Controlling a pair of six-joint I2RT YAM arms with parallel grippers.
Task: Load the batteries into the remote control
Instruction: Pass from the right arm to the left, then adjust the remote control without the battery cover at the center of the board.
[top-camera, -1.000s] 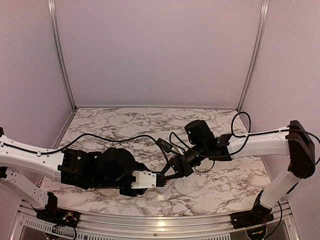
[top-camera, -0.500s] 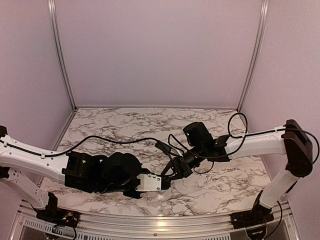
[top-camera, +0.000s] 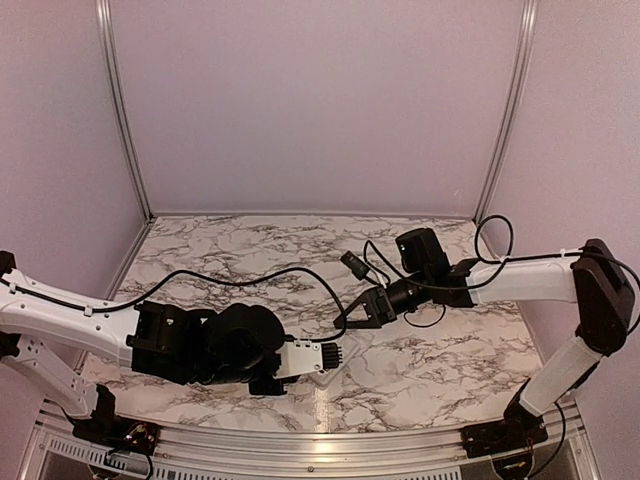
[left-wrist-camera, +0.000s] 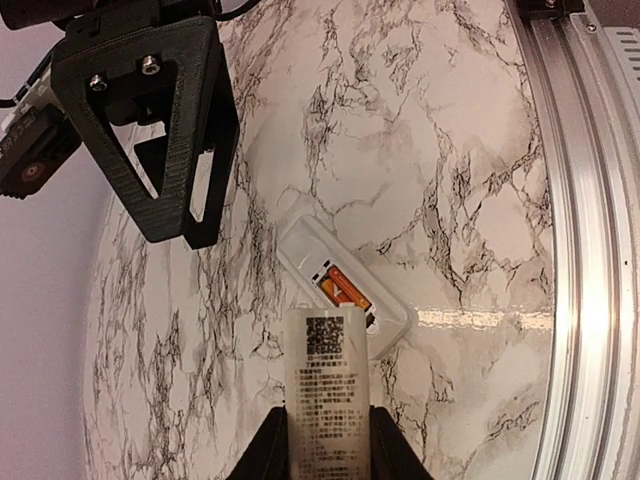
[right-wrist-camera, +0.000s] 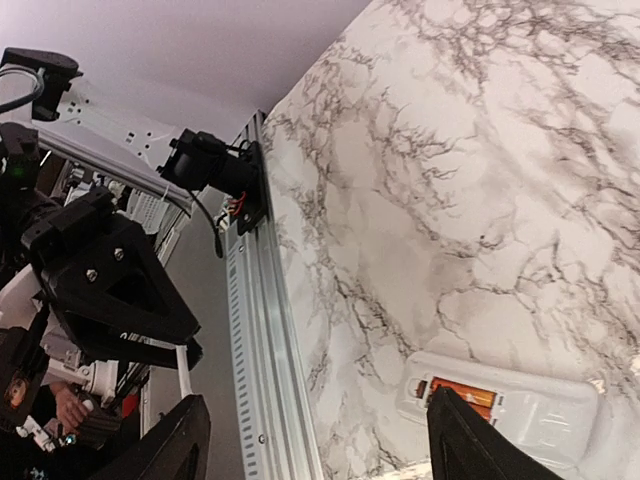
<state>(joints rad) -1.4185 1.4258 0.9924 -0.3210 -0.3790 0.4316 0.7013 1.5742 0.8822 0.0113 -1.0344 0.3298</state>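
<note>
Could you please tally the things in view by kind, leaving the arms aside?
Remote: 1
Cover, held in the left gripper: 1
Batteries, orange, in the remote: at least 1; more cannot be told apart
Total: at least 3

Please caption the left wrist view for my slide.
Left end effector grips a white labelled plate near the white plastic remote holding orange-red batteries.

The white remote control (left-wrist-camera: 392, 322) lies flat on the worktop (left-wrist-camera: 450, 150), back upward, at a slant just beyond the left claw's (left-wrist-camera: 325, 440) tips. Its recess stands open with an orange-red battery (left-wrist-camera: 345, 288) seated inside. A white printed cover (left-wrist-camera: 325, 380) is pinched in that claw.
</note>
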